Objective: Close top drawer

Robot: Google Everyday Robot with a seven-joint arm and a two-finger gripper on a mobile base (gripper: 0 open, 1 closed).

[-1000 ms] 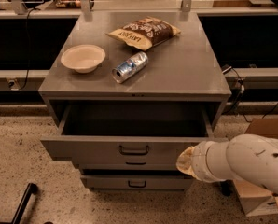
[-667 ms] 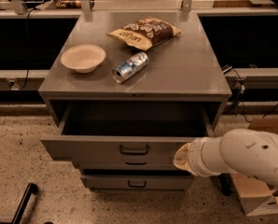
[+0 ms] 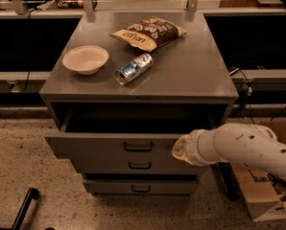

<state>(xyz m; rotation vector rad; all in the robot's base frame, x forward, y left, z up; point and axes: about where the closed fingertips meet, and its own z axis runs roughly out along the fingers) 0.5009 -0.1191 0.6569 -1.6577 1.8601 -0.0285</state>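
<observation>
The top drawer (image 3: 100, 150) of the grey metal cabinet (image 3: 191, 75) stands pulled out, with its dark inside open to view. Its plain front has a small dark bar handle (image 3: 138, 147) at the centre. My gripper (image 3: 178, 149) is at the end of the white arm (image 3: 244, 150), which comes in from the right. It sits against the right part of the top drawer's front, to the right of the handle.
Two narrower drawers (image 3: 140, 166) (image 3: 141, 188) sit below, nearly shut. On the cabinet top are a white bowl (image 3: 85, 59), a can lying on its side (image 3: 133, 69) and a chip bag (image 3: 148, 32). A cardboard box (image 3: 260, 195) stands on the floor at the right, and a black bar (image 3: 23, 207) lies at the lower left.
The arm's end has moved left along the drawer front, closer to the handle. The top drawer looks slightly further in.
</observation>
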